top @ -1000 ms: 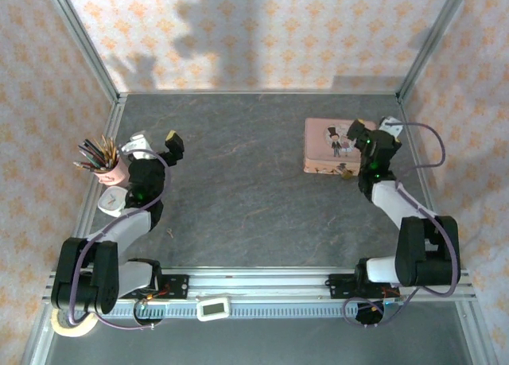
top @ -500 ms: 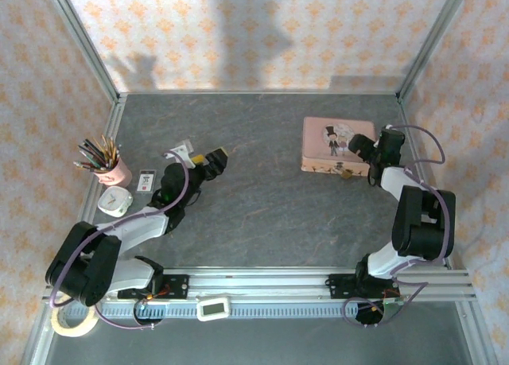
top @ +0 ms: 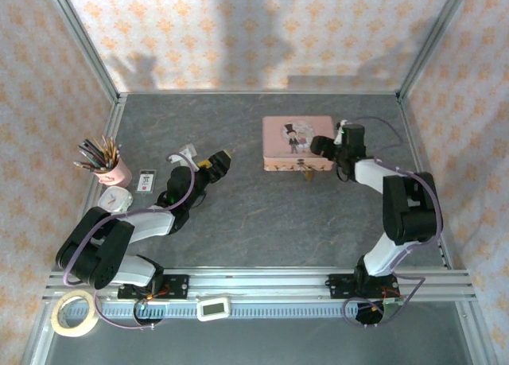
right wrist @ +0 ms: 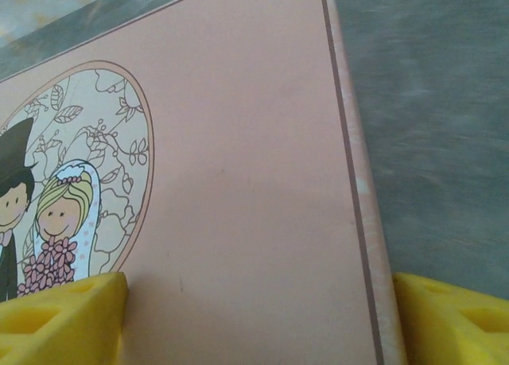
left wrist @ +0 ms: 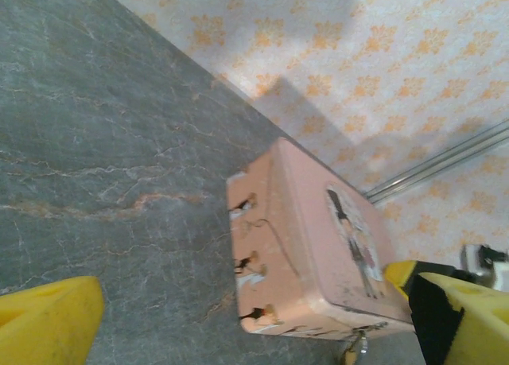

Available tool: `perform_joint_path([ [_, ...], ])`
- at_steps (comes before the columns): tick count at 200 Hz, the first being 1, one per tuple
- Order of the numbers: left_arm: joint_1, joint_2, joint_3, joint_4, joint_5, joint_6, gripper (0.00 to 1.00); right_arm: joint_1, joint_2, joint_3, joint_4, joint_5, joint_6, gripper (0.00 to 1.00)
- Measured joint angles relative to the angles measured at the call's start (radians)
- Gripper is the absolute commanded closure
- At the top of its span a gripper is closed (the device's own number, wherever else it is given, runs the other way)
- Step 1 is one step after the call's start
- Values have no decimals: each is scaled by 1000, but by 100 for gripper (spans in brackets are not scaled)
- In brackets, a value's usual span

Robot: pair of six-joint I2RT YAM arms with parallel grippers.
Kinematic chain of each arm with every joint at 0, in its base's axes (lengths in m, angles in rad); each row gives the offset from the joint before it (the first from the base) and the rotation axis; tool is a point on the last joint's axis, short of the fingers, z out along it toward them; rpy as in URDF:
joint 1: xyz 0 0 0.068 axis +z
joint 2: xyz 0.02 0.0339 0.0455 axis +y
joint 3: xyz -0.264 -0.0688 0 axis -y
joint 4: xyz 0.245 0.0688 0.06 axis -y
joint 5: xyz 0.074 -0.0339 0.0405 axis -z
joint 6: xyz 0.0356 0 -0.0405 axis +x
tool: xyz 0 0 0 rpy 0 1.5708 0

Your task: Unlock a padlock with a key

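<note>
The right hand [top: 324, 146] is spread open, its yellow fingers [right wrist: 60, 321] low over the pink tin [top: 293, 142] and straddling the lid's edge. The padlock [top: 307, 172] hangs at the tin's front wall, just beside this hand, on the side toward the arm bases. The left hand [top: 221, 159] is also open and empty. It is low over the worktop [top: 254, 222], well apart from the tin and facing it.

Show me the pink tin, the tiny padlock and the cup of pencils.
pink tin [top: 296, 145]: top view, middle of its lid.
padlock [top: 307, 173]: top view, its brass body at the tin's front edge.
cup of pencils [top: 116, 173]: top view, the pink cup's side.
</note>
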Motion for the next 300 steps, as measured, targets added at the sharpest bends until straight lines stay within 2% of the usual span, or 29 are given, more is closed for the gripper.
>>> perform_joint_path([
  [50, 0, -48, -3, -13, -24, 3, 1, 112, 191, 262, -67, -6, -34, 21],
  [85, 0, -106, -20, -42, -67, 10, 1, 154, 192, 309, -116, 52, -56, 16],
  [109, 0, -167, -20, -130, -107, 27, 1, 162, 111, 264, -138, 113, -61, 11],
  [125, 0, -211, 2, -248, -125, 58, 1, 162, 9, 198, -150, 139, -57, 0],
  [150, 0, -267, 69, -477, -131, 108, 15, 178, -159, 73, -151, 158, -16, 0],
  [180, -6, -336, 100, -744, -133, 132, 18, 268, -268, -95, -128, 161, 80, 0],
  [203, -37, -392, 97, -972, -181, 71, 29, 356, -282, -187, -116, 159, 156, 0],
  [215, -58, -436, 87, -1094, -222, 20, 31, 396, -283, -215, -101, 166, 188, 0],
  [241, -75, -555, 41, -1299, -304, -108, 39, 426, -288, -237, -68, 175, 229, 0],
  [263, -79, -617, 0, -1412, -349, -220, 39, 425, -288, -236, -38, 187, 233, 0],
  [300, -79, -580, -43, -1481, -375, -339, 40, 426, -288, -236, -23, 202, 232, 0],
])
